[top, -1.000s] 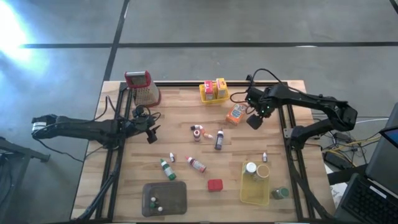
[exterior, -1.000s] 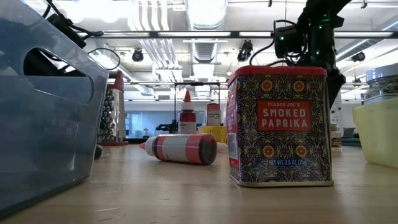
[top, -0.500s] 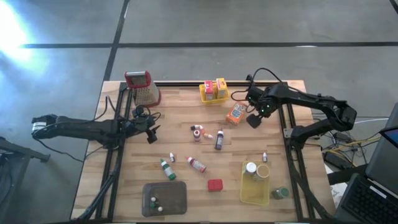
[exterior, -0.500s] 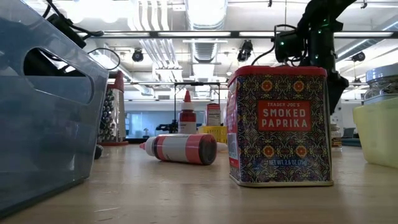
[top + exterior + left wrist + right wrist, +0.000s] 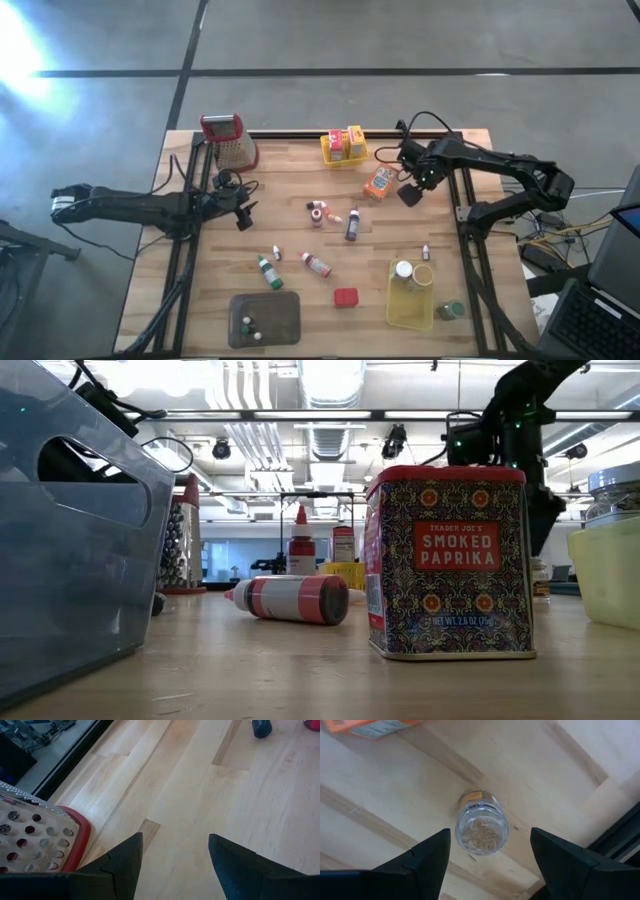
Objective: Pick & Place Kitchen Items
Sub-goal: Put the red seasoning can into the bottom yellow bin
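At the left edge, the left gripper [image 5: 243, 212] waits with fingers apart, holding nothing. Little bottles [image 5: 316, 264] lie unsorted mid-table, though boxes already sit in a yellow basket [image 5: 342, 157], so much remains. At the right, the right gripper [image 5: 409, 192] hangs spread and empty directly above a small jar [image 5: 481, 825].

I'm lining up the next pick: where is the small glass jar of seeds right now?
In the right wrist view the small glass jar stands on the table directly below the open right gripper, beside the orange box.
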Available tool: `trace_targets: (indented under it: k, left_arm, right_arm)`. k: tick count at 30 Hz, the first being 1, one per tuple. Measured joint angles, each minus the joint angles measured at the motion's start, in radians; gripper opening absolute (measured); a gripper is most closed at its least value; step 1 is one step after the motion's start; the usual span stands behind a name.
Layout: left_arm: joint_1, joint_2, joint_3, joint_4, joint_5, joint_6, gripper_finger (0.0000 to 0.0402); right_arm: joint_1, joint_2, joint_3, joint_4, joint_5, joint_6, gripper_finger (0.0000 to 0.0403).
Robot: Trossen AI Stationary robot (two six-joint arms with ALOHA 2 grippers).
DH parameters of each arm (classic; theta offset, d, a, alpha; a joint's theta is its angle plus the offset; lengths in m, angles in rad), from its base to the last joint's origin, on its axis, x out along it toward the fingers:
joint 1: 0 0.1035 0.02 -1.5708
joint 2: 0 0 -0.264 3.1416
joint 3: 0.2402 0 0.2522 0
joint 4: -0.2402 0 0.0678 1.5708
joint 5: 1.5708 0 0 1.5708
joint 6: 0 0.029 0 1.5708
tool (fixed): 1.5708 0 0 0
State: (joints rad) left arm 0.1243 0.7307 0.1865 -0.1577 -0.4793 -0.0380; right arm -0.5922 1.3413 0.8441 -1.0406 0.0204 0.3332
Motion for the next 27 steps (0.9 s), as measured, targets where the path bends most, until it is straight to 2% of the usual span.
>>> trace_targets:
  k: [4,8,11,14,17,22,27]
  left_arm:
    - [0.0,0.0,0.0,0.0,0.0,0.0,0.0232]
    - [0.0,0.0,0.0,0.0,0.0,0.0,0.0232]
    - [0.0,0.0,0.0,0.0,0.0,0.0,0.0232]
    - [0.0,0.0,0.0,0.0,0.0,0.0,0.0232]
    - [0.0,0.0,0.0,0.0,0.0,0.0,0.0232]
    - [0.0,0.0,0.0,0.0,0.0,0.0,0.0232]
    - [0.0,0.0,0.0,0.0,0.0,0.0,0.0232]
  right_arm:
    - [0.001,-0.007,0.062,0.001,-0.019,-0.028,0.0257]
    - [0.043,-0.007,0.124,0.012,-0.126,-0.083,0.0248]
    - [0.133,-0.007,0.162,0.034,-0.192,-0.109,0.0242]
    - [0.268,-0.007,0.203,0.061,-0.197,-0.124,0.0235]
    - [0.421,-0.007,0.249,0.105,-0.148,-0.118,0.0229]
    - [0.671,-0.006,0.349,0.148,0.003,-0.094,0.0226]
    - [0.854,0.0,0.424,0.212,0.033,-0.029,0.0234]
